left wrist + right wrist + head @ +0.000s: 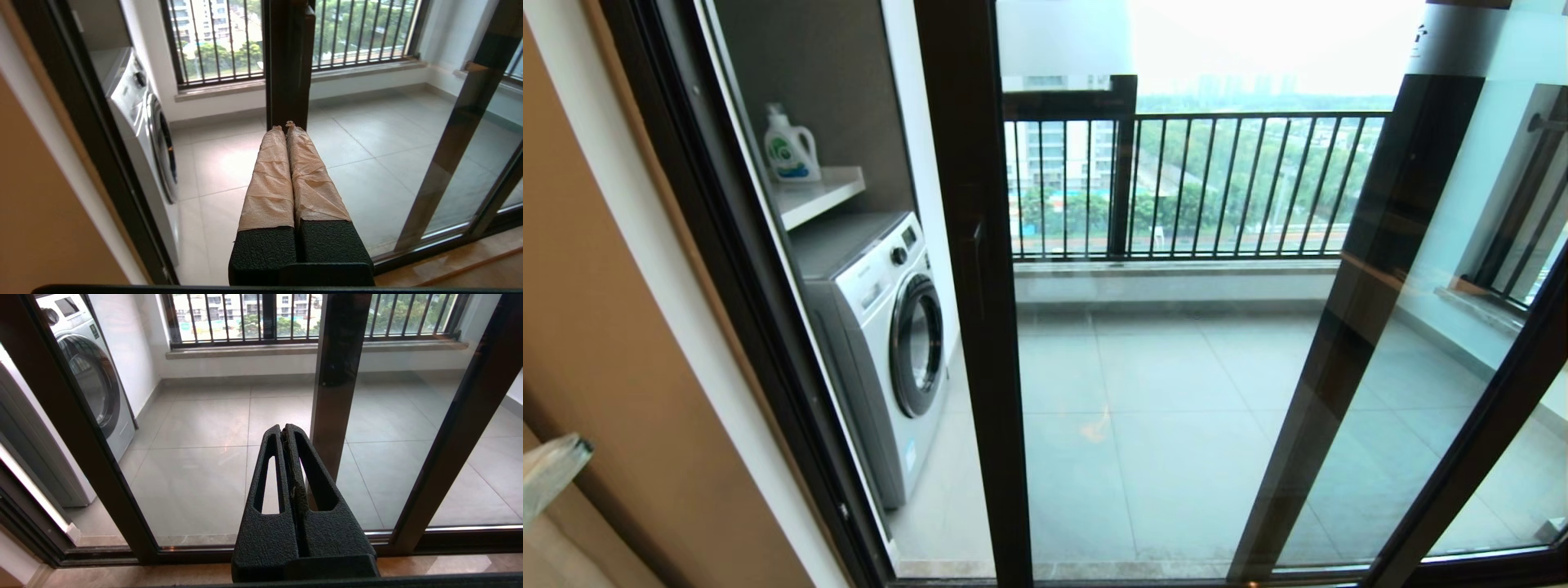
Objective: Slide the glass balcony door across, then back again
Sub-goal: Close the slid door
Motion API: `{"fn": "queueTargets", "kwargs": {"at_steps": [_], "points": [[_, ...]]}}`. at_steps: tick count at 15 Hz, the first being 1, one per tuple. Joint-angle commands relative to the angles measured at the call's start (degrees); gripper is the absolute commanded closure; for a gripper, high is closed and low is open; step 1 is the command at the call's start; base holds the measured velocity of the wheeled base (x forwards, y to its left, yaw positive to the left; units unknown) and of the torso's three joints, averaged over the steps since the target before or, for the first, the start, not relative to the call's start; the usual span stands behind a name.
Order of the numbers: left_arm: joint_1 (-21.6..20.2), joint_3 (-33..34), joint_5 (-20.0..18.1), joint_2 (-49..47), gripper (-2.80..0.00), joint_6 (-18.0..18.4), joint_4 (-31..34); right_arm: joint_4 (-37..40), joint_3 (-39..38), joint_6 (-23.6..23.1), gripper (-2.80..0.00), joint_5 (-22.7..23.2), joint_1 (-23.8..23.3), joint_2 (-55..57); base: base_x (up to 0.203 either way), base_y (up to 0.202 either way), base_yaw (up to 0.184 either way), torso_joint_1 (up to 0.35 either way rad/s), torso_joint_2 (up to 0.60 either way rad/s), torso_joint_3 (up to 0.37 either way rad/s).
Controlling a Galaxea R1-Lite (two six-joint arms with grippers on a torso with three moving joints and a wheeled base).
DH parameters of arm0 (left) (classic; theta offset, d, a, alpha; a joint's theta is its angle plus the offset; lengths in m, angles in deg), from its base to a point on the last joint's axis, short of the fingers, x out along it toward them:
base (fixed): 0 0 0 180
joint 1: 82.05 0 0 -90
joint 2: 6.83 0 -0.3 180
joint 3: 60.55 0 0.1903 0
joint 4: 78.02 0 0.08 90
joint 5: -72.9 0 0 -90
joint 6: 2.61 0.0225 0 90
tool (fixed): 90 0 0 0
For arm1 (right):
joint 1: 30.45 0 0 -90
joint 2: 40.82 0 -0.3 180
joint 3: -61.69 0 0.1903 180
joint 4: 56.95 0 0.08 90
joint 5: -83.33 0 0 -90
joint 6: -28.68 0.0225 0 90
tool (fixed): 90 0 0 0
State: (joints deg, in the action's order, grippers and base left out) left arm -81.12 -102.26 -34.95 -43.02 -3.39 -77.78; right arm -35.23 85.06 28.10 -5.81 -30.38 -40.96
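Left gripper (284,125) moving toward glass balcony door (288,61) stile — jaws together.

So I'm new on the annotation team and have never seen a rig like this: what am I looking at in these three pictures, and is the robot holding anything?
All three pictures show one moment, from a two-armed robot facing a glass balcony door.

The head view looks forward and down from the robot's head. Its dark upright frame stands in the middle of the view. Behind the glass are a washing machine, a detergent bottle on a shelf, and a black railing.

The other two pictures come from cameras on each wrist, looking along the jaws. The left gripper, wrapped in tan tape, points at the frame, still short of it. The right gripper, bare black, faces the glass.

Both pairs of jaws are closed on nothing.
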Motion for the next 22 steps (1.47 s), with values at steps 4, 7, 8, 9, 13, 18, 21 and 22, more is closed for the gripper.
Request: {"fn": "queueTargets", "kwargs": {"at_steps": [4, 7, 8, 9, 13, 18, 21, 22], "points": [[3.53, -9.15, -3.27, -35.17, 0.0, -1.56, -16.82, -0.02, -0.53, 0.02, 0.0, 0.03, 0.01, 0.13, 0.0, 0.0, 0.0, 0.0, 0.0, 0.0], [8.5, -18.14, -4.03, -45.9, 0.0, -2.57, -22.83, -0.02, -0.53, -0.04, 0.0, 0.03, 0.01, 0.13, 0.0, 0.0, 0.0, 0.0, 0.0, 0.0], [10.75, -20.11, -3.89, -48.16, 0.0, -2.82, -23.56, -0.02, -0.53, -0.04, 0.0, 0.03, 0.01, 0.13, 0.0, 0.0, 0.0, 0.0, 0.0, 0.0], [12.53, -21.92, -3.43, -50.11, 0.0, -2.98, -23.88, -0.02, -0.53, -0.04, 0.0, 0.03, 0.01, 0.13, 0.0, 0.0, 0.0, 0.0, 0.0, 0.0], [16.66, -27.22, 0.98, -57.26, 0.0, -3.0, -23.85, -0.02, -0.53, -0.04, 0.0, 0.0, 0.01, 0.13, 0.0, 0.0, 0.0, 0.0, 0.0, 0.0], [20.23, -32.52, 4.76, -60.31, 0.0, -3.18, -23.24, -0.02, -0.53, -0.04, 0.0, 0.03, 0.01, 0.13, 0.0, 0.0, 0.0, 0.0, 0.0, 0.0], [22.87, -33.51, 4.48, -60.3, 0.0, -4.02, -21.8, -0.02, -0.53, 0.05, 0.0, 0.03, 0.01, 0.13, 0.0, 0.0, 0.0, 0.0, 0.0, 0.0], [23.92, -33.78, 4.42, -60.38, 0.0, -4.99, -21.75, -0.02, -0.53, -0.04, 0.0, 0.03, 0.01, 0.13, 0.0, 0.0, 0.0, 0.0, 0.0, 0.0]]}}
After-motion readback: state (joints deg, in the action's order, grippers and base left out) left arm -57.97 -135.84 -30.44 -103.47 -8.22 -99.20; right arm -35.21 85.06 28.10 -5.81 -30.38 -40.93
